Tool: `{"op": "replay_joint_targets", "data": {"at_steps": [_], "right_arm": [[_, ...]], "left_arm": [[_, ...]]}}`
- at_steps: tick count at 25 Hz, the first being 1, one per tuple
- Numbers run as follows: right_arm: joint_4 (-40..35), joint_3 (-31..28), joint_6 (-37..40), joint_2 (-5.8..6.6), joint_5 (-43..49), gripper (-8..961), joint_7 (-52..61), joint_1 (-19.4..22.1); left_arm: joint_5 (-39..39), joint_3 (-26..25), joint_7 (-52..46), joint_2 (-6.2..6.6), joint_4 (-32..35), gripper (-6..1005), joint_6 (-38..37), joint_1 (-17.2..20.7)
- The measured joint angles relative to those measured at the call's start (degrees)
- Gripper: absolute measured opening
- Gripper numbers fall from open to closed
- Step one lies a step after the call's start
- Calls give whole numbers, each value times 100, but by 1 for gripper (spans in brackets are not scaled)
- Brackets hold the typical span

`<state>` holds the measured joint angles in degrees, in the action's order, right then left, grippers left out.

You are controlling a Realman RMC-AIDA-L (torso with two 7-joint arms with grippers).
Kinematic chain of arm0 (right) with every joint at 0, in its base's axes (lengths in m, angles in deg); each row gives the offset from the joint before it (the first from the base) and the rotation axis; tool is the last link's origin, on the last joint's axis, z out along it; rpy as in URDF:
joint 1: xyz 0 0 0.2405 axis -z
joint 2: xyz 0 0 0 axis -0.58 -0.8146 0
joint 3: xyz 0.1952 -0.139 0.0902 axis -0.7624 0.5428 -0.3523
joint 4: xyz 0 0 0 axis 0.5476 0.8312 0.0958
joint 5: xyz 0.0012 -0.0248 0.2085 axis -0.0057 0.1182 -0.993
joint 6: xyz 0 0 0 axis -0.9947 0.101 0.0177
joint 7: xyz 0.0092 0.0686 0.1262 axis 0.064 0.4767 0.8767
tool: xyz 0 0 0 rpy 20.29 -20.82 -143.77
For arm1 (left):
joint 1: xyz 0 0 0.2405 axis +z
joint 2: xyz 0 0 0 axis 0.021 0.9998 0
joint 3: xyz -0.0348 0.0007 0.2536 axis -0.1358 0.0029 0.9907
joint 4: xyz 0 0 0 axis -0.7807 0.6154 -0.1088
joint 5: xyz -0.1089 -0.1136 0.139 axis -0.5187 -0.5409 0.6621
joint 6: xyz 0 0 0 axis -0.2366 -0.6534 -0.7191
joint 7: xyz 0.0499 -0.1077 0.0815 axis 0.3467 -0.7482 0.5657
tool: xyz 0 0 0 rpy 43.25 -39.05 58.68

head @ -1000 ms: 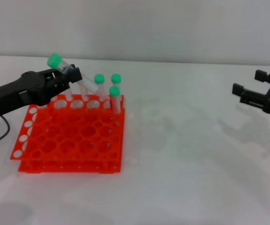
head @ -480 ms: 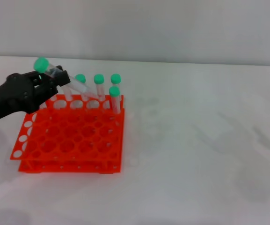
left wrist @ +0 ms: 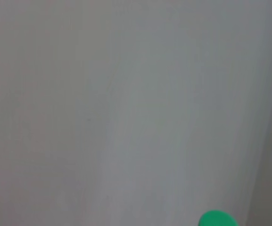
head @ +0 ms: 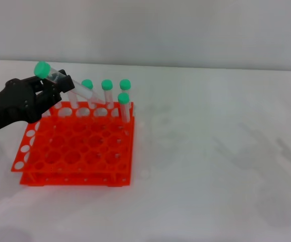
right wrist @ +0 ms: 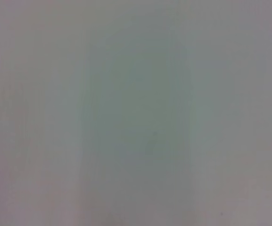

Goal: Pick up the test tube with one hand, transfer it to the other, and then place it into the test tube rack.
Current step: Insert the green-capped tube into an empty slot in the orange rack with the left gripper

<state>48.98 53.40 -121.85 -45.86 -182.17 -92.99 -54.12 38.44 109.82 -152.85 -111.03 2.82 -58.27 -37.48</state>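
Held in the black left gripper [head: 59,83]: a slim clear plastic test tube with a round green screw cap [head: 64,82], fingers closed on its upper body just below the cap. Tilted steeply, cap up and toward the robot's left, tapered end pointing down toward the back row of the bright orange-red plastic test tube rack with its grid of round holes [head: 77,151]. Whether the tip has entered a hole cannot be told. Hovering over the rack's far left corner. Standing upright in holes at the rack's far right corner: four more clear green-capped tubes [head: 107,93], just beside the held tube's lower end. Resting on a white surface [head: 211,151]. In the left wrist view, only the green cap's edge [left wrist: 217,219] against a pale background. Right gripper out of sight, so its fingers cannot be judged.
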Motion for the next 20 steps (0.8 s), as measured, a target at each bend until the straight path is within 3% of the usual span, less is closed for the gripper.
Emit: {"op": "replay_joint_targets", "data": {"at_steps": [7,14,20], "right_arm": [[65,-1,27,1,-30,825,-44,22],[70,-53,-3,1,-53,825,-27,46],[136,-3,-59,1,-56,825,-12,8]], "left_arm": [[52,0,-223,19,-172,210,-25,17],[346,7,-779,-8,-844,210,-36,-24],[379,9,-602,-10,-933,210,217,-256]]}}
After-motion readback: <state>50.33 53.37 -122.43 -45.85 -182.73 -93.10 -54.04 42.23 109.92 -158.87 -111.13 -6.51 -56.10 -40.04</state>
